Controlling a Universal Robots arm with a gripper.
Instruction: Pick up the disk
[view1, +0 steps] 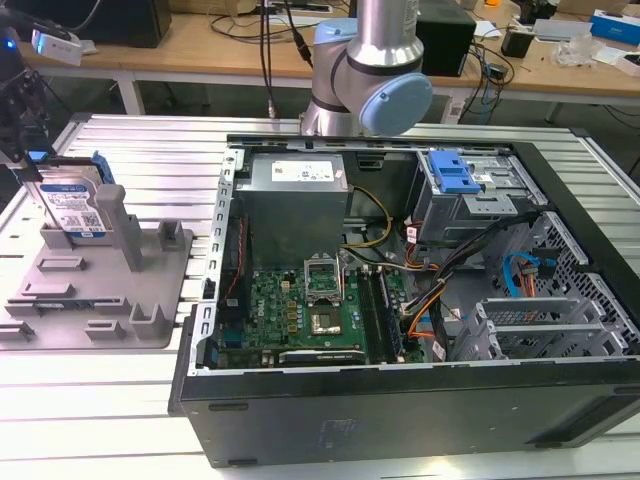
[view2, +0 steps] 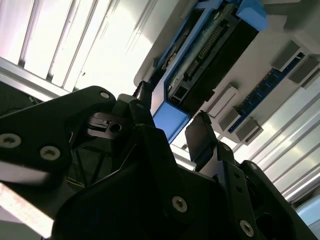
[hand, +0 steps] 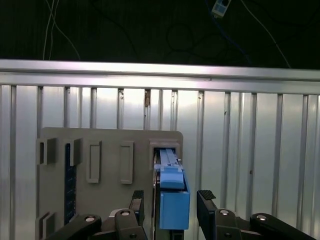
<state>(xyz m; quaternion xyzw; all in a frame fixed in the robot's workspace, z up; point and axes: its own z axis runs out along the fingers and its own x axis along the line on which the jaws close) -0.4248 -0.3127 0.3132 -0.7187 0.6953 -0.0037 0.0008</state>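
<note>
Disk stands upright on its edge in a slot of the grey fixture at the far left of the exterior view, label facing us, on the ribbed metal surface. We see a tall grey post of that fixture just beside it on the exterior view's right, and lower blocks and posts spread across the rest of the fixture. In the first wrist view the hand sits over the disk's blue rail with its two dark fingers apart, one on each side of the rail, a thin gap showing at both; we count it as not clamped. The second wrist view gives the same straddle, though there we cannot tell whether one finger touches the rail. Well apart, filling the centre and right of the exterior view, lies an opened computer case with a grey power supply inside, and the arm rises behind it.
</note>
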